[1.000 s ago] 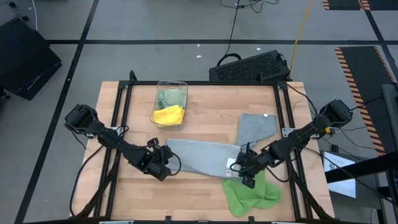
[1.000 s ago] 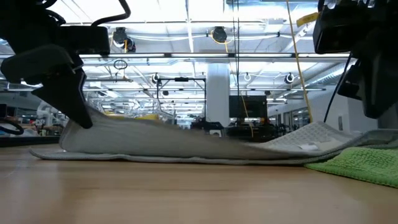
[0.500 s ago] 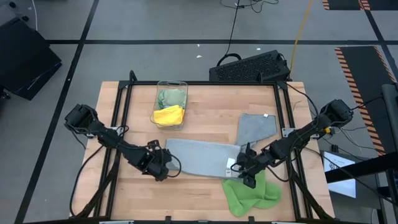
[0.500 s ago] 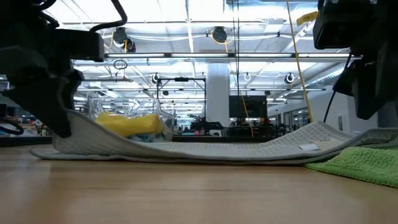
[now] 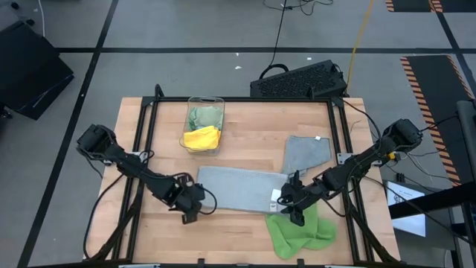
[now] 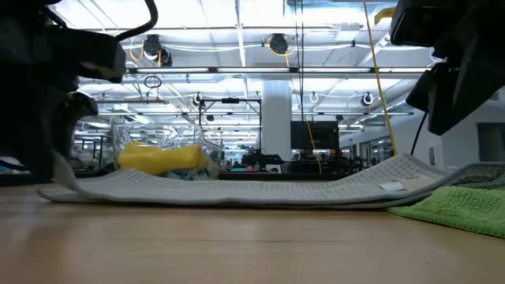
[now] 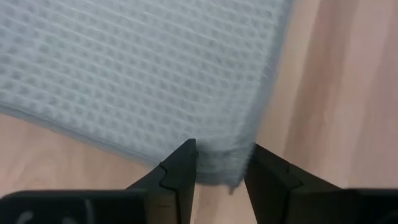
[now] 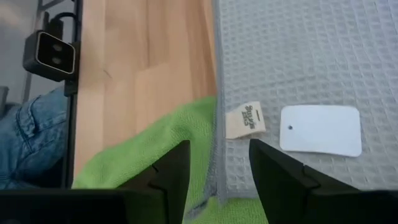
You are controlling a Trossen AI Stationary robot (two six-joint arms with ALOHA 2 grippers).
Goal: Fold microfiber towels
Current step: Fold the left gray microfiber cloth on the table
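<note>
The grey towel (image 5: 236, 189) was matt waffle-weave cloth, its small square cells plain in the left wrist view, with a smooth white card tag (image 8: 321, 130) and a small cloth label (image 8: 245, 119) sewn by it. Beside it the bright green towel (image 5: 299, 233) looked fuzzier, a rougher cloth. Both lay on a pale wooden table (image 5: 253, 138) with a smooth, faintly satin finish

Grey towel (image 7: 143, 74) flat on wood table (image 7: 336, 93); left gripper (image 7: 219, 169) fingers apart, straddling towel corner.
</note>
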